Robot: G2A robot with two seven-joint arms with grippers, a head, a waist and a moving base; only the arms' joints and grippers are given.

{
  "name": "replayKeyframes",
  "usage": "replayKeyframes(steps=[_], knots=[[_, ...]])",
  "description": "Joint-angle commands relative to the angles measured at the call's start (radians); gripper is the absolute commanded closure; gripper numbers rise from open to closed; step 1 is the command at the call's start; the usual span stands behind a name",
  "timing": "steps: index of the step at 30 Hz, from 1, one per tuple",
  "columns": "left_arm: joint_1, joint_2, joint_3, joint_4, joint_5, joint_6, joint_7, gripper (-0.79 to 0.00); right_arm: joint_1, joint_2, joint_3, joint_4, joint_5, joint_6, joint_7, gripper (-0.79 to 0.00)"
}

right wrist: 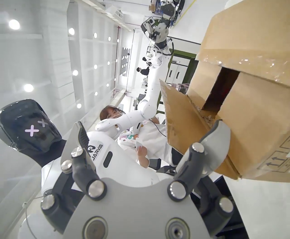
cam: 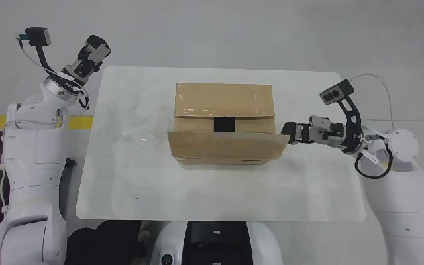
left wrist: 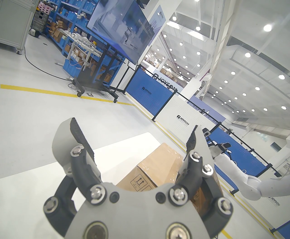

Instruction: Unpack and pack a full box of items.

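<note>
Fingers, left: your left gripper [left wrist: 134,126] holds its fingers [left wrist: 77,138] spread wide with nothing between them. It hangs raised off the table's far left corner, well apart from the box.
Fingers, right: your right gripper [right wrist: 149,129] is spread too and pinches nothing. The lifted flap [right wrist: 176,117] stands between its two fingers, and one fingertip lies at the box's end wall; you cannot tell whether it touches.
Box: the cardboard box [cam: 224,112] sits in the middle of the table, long side toward you. Its far flap lies flat under glossy clear tape [right wrist: 253,62], its near flap is lifted, and a dark gap [cam: 225,124] shows between the two.
Surface: a white table [cam: 132,185] with rounded corners.
Room: a pale grey floor [left wrist: 45,113] crossed by a yellow line [left wrist: 34,89]. Beyond it are blue shelving [left wrist: 63,15], a large screen [left wrist: 122,29] on a wheeled stand, blue and white partition panels [left wrist: 149,97] and rows of round ceiling lights [left wrist: 267,27].
Markings: a pair of upward arrows [left wrist: 140,181] is printed in black on the box's side. The partition panels carry a logo and lettering.
</note>
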Motion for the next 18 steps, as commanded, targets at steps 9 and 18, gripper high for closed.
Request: replayKeyframes(steps=[9,18], knots=[[0.0,0.0,0.0,0.0,0.0,0.0,0.0,-0.785,-0.089,0.016,0.01,-0.135,-0.023,0.075,0.082,-0.785],[0.0,0.0,0.0,0.0,0.0,0.0,0.0,-0.785,-0.21,0.026,-0.009,-0.258,-0.086,0.145,0.051,-0.785]])
